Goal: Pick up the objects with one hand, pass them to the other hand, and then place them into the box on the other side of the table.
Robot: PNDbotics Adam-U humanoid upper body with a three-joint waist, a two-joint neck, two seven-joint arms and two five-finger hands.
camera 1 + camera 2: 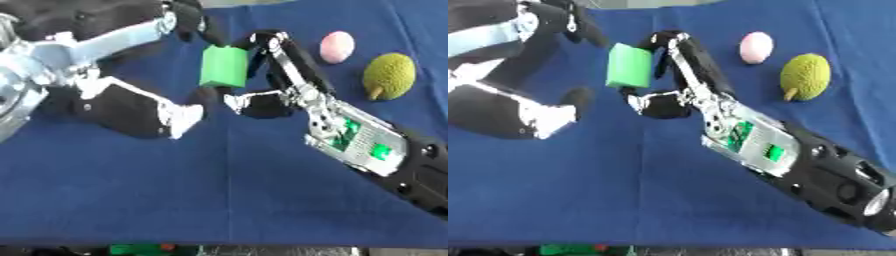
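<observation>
Reaching up from the near right corner, the right hand [677,85] crosses the blue table [219,200]. Its thumb sits under a green block [223,66] and its long fingers curl round the block's far side, so the block is pinched between them (up off the cloth, it seems). The left hand [144,112] comes in from the left, just beside the block, fingers spread and touching nothing. Farther back on the right lie a bumpy yellow-green fruit [389,76] and a pink egg shape [337,47].
</observation>
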